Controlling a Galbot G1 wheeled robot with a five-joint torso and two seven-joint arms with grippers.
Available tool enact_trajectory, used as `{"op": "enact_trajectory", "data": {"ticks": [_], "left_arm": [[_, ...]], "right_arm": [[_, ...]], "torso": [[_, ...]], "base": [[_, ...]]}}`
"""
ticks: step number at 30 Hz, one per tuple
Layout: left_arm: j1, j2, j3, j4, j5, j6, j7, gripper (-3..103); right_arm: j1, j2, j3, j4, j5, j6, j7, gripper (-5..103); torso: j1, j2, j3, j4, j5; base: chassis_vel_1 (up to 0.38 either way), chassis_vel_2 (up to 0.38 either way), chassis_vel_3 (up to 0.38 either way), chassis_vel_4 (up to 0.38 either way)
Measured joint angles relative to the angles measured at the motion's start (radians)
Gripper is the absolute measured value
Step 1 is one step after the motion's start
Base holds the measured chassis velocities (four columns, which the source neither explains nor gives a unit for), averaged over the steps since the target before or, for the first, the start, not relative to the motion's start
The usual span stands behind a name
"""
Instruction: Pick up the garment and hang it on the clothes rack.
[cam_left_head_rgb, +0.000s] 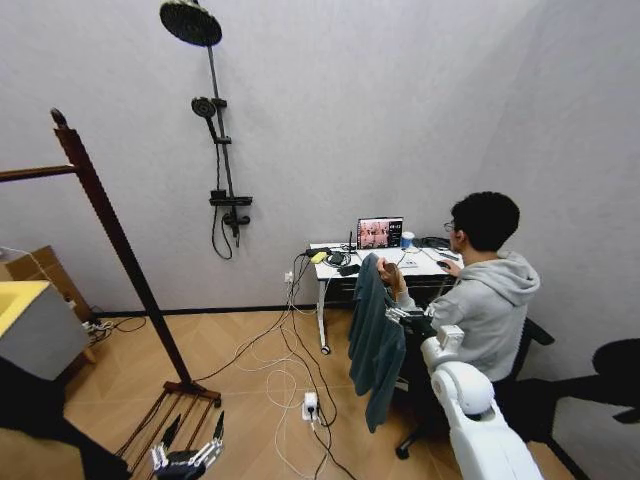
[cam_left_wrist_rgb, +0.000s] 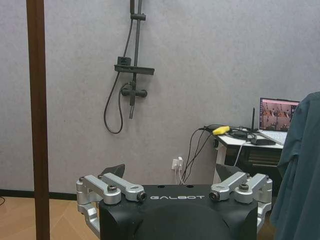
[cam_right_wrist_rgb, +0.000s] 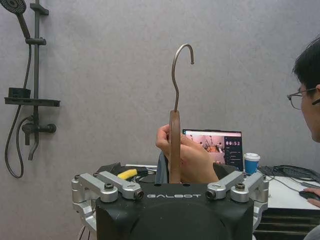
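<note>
The garment (cam_left_head_rgb: 376, 340), dark teal cloth, hangs in mid-air in front of the desk on a wooden hanger (cam_right_wrist_rgb: 174, 150) with a metal hook (cam_right_wrist_rgb: 176, 75). A person's hand (cam_right_wrist_rgb: 187, 160) holds the hanger neck. My right gripper (cam_right_wrist_rgb: 167, 171) is open, its fingers spread wide on either side of the hanger and that hand; in the head view this right gripper (cam_left_head_rgb: 405, 315) sits just right of the garment's top. The clothes rack (cam_left_head_rgb: 120, 245) stands far left, its post (cam_left_wrist_rgb: 37, 120) close to my left gripper (cam_left_wrist_rgb: 172, 172), which is open and empty. That left gripper (cam_left_head_rgb: 186, 460) is held level at about desk height.
A person in a grey hoodie sits on an office chair (cam_left_head_rgb: 525, 345) at a white desk (cam_left_head_rgb: 330, 262) with a laptop (cam_left_head_rgb: 380, 233). Cables and a power strip (cam_left_head_rgb: 310, 405) lie on the wood floor. A shower fixture (cam_left_head_rgb: 222, 150) is on the wall; a yellow-topped box (cam_left_head_rgb: 35, 325) is at far left.
</note>
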Motion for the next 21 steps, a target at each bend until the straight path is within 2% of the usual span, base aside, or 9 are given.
{"op": "enact_trajectory", "data": {"ticks": [7, 9, 13, 14, 15, 18, 20, 21], "left_arm": [[0.0, 0.0, 0.0, 0.0, 0.0, 0.0, 0.0, 100], [0.0, 0.0, 0.0, 0.0, 0.0, 0.0, 0.0, 100], [0.0, 0.0, 0.0, 0.0, 0.0, 0.0, 0.0, 100], [0.0, 0.0, 0.0, 0.0, 0.0, 0.0, 0.0, 100], [0.0, 0.0, 0.0, 0.0, 0.0, 0.0, 0.0, 100], [0.0, 0.0, 0.0, 0.0, 0.0, 0.0, 0.0, 100], [0.0, 0.0, 0.0, 0.0, 0.0, 0.0, 0.0, 100], [0.0, 0.0, 0.0, 0.0, 0.0, 0.0, 0.0, 100]], "right_arm": [[0.097, -0.012, -0.011, -0.088, -0.024, -0.012, -0.02, 101], [0.124, -0.022, -0.012, -0.118, -0.029, -0.007, -0.037, 97], [0.188, -0.046, -0.017, -0.193, -0.037, 0.016, -0.095, 77], [0.188, -0.046, -0.017, -0.193, -0.037, 0.016, -0.095, 77], [0.202, -0.05, -0.021, -0.208, -0.037, 0.021, -0.106, 71], [0.22, -0.051, -0.027, -0.226, -0.043, 0.026, -0.124, 65], [0.23, -0.049, -0.039, -0.235, -0.045, 0.025, -0.132, 54], [0.23, -0.049, -0.039, -0.235, -0.045, 0.025, -0.132, 54]], "torso": [[0.0, 0.0, 0.0, 0.0, 0.0001], [0.0, 0.0, 0.0, 0.0001, -0.0001], [0.0, 0.0, 0.0, -0.0001, -0.0001], [0.0, 0.0, 0.0, -0.0001, -0.0001], [0.0, 0.0, 0.0, -0.0001, -0.0001], [0.0, 0.0, 0.0, 0.0, 0.0], [0.0, 0.0, 0.0, 0.0, 0.0], [0.0, 0.0, 0.0, 0.0, 0.0]], "base": [[0.0, 0.0, 0.0, 0.0], [0.0, 0.0, 0.0, 0.0], [0.0, 0.0, 0.0, 0.0], [0.0, 0.0, 0.0, 0.0], [0.0, 0.0, 0.0, 0.0], [0.0, 0.0, 0.0, 0.0], [0.0, 0.0, 0.0, 0.0], [0.0, 0.0, 0.0, 0.0]]}}
